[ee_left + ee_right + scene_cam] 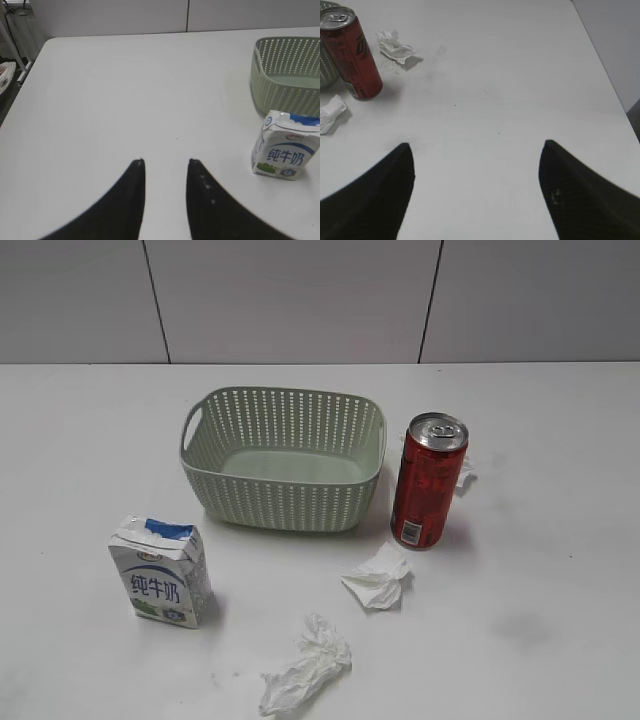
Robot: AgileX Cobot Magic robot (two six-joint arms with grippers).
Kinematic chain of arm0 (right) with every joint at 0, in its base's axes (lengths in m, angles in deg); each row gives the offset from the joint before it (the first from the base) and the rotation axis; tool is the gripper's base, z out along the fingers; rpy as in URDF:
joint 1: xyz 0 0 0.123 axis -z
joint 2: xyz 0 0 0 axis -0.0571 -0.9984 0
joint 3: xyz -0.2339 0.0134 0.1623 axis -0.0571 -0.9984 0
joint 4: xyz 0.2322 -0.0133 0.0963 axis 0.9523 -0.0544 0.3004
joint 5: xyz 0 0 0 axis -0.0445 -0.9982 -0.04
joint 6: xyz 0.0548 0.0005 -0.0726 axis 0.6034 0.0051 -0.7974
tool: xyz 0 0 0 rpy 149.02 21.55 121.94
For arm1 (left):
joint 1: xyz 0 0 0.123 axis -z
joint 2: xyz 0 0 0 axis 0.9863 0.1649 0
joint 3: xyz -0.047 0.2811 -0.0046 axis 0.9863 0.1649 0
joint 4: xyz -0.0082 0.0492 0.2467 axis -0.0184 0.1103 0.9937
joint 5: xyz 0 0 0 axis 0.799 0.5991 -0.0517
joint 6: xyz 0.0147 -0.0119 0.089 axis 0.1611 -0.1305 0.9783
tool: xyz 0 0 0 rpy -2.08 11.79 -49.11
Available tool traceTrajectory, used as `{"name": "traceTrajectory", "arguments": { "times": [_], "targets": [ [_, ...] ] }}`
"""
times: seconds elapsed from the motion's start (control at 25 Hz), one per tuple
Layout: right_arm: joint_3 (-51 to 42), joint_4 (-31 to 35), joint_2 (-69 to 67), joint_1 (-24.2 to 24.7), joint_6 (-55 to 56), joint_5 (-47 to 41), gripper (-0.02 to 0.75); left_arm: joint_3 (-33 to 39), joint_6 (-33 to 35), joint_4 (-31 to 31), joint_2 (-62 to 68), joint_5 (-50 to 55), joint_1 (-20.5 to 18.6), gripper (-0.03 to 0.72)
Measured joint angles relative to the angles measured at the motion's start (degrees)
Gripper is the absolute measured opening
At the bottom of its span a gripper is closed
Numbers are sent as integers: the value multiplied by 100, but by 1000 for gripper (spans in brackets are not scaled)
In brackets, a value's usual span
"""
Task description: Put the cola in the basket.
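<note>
Exterior view: cola (429,480) upright just right of empty basket (284,456), untouched; right gripper (477,145) spread wide, left gripper (165,161) slightly parted, both holding nothing; best grip likely mid-can, lifting clear of the basket rim before lowering in.

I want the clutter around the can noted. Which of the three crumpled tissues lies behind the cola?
The tissue peeking out at the cola's far right side. The other two tissues lie in front, nearer the camera.
</note>
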Motion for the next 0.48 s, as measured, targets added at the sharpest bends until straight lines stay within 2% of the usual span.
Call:
{"name": "traceTrajectory", "arguments": {
  "times": [0.48],
  "targets": [
    [0,0,0,0,0,0,585,0,0,0,0,0,0,228]
  ]
}}
